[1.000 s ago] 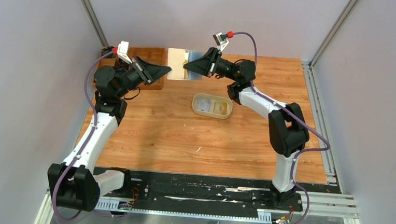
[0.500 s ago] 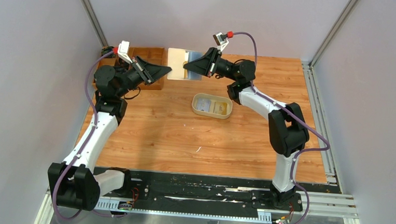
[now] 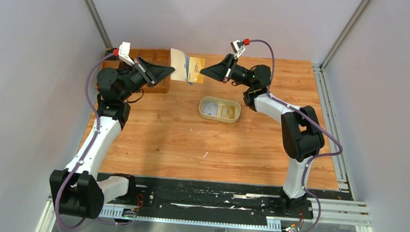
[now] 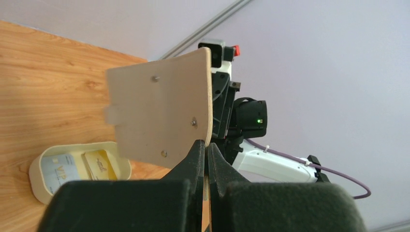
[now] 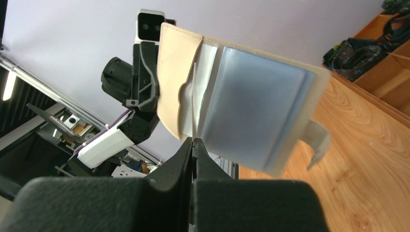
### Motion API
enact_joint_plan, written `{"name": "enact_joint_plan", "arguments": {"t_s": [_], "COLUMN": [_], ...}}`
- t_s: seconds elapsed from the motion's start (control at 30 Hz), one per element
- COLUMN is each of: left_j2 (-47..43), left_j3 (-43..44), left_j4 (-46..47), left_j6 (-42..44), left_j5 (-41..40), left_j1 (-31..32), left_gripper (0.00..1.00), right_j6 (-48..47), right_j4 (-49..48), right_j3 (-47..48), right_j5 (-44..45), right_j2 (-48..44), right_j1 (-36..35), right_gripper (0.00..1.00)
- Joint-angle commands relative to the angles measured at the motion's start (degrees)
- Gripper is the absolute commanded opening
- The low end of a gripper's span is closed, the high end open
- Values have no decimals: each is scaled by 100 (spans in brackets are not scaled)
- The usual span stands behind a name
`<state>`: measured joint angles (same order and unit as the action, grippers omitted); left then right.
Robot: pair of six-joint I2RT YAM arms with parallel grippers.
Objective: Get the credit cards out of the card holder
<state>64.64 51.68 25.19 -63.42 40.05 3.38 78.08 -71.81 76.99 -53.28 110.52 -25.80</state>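
while the left gripper (image 3: 172,70) pinches the card holder (image 3: 179,64) up off the desk (image 3: 163,140), the right gripper (image 3: 202,73) pinches a yellow credit card (image 3: 196,68) sticking out sideways, its long side pointing toward that gripper.

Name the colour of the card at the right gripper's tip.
The card is orange-yellow, clearest from the top view.

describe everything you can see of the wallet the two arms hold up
The wallet is a small beige bifold, opened out and held in the air, clear of the table. Outside: plain tan with small metal studs. Inside: a cream pocket, a pale-blue clear sleeve and a snap tab at one edge. The left gripper pinches one edge; the right gripper grips a yellow card at its inner face.
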Motion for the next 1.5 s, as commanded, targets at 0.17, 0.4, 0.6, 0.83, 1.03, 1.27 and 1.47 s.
{"name": "enact_joint_plan", "arguments": {"t_s": [0.17, 0.4, 0.6, 0.83, 1.03, 1.27, 1.47], "left_j2": [-249, -313, -268, -156, -193, -88, 96], "left_j3": [-77, -193, -313, -708, -1198, -1722, -1986], "left_j4": [62, -577, -787, -794, -796, -783, -424], "left_j6": [186, 573, 790, 989, 1132, 1358, 1340], "left_j5": [-118, -159, -9, 283, 401, 427, 454], "left_j1": [-168, -179, -187, -186, -175, 107, 496], "left_gripper": [0, 0, 0, 0, 0, 0, 0], "right_j6": [-248, -2022, -4438, -4933, -4835, -4656, -4397], "right_j4": [99, 2412, 6023, 7458, 7986, 8011, 7822], "right_j3": [-768, -1579, -1528, -1422, -1222, -887, -703], "right_j5": [-251, -260, 625, 1309, 1593, 1669, 1545], "right_j2": [-404, -1277, -1936, -1717, -1128, -560, -268], "right_j1": [323, 708, 724, 802, 967, 1048, 1143], "right_gripper": [0, 0, 0, 0, 0, 0, 0]}}
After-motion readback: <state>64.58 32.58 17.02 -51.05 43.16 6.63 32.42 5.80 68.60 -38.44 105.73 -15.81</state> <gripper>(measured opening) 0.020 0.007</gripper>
